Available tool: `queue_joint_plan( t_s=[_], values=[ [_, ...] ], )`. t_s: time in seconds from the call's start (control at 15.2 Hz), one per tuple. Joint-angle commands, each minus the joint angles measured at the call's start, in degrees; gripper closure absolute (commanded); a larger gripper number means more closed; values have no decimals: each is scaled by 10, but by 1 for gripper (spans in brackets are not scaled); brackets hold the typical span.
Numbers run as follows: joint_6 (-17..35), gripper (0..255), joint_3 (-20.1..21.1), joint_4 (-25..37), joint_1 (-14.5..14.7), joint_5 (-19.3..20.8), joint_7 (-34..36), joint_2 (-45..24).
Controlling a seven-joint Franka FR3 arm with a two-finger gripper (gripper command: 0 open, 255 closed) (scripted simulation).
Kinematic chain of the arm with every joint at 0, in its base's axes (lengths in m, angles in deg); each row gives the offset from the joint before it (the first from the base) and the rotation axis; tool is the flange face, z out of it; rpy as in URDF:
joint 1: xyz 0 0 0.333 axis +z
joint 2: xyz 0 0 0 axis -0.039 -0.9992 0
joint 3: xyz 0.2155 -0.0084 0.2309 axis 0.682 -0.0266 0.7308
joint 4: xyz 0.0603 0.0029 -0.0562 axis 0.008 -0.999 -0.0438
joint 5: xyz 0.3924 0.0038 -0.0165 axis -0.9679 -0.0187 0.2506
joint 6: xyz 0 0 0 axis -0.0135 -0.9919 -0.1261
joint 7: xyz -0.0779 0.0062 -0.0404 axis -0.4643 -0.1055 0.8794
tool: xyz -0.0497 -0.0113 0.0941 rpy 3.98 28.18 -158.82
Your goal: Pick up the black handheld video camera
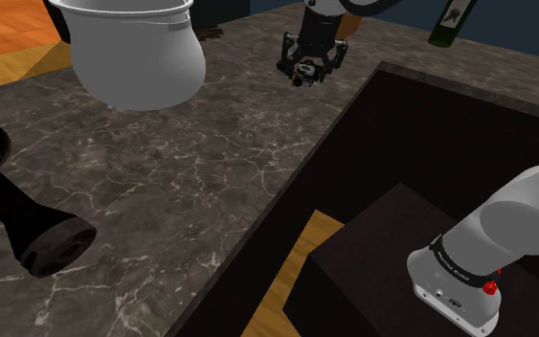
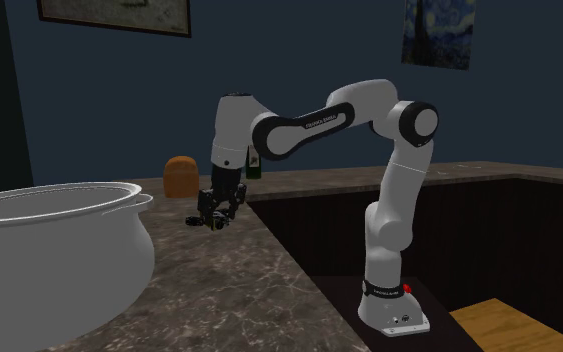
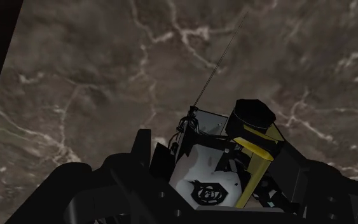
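The black handheld video camera (image 3: 204, 167) has a pale grey side, a yellow strip and a round black lens barrel. My gripper (image 3: 219, 181) is shut on it, one black finger on each side of its body. In the shoulder view the gripper (image 1: 307, 63) hangs over the far part of the dark marble counter (image 1: 190, 182) with the camera (image 1: 303, 76) under it, a little above the stone. In the second exterior view the gripper (image 2: 217, 208) points down and the camera (image 2: 207, 220) hangs just above the counter (image 2: 239, 290).
A big white pot (image 1: 138, 53) (image 2: 49, 250) stands on the counter near the camera. A black curved object (image 1: 28, 230) lies at the shoulder view's left. A green bottle (image 1: 452, 24) and a brown loaf (image 2: 180, 177) stand at the back. The counter edge drops to a dark recess with my stand (image 1: 392, 249).
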Motion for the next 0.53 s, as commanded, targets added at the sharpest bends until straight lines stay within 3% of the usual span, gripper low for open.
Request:
queue_joint_plan(
  t_s=[0.0,0.46],
  values=[
    [0,255,0,0,0,0,0,-1],
    [-29,255,-2,28,-1,-2,-5,1]
  ],
)
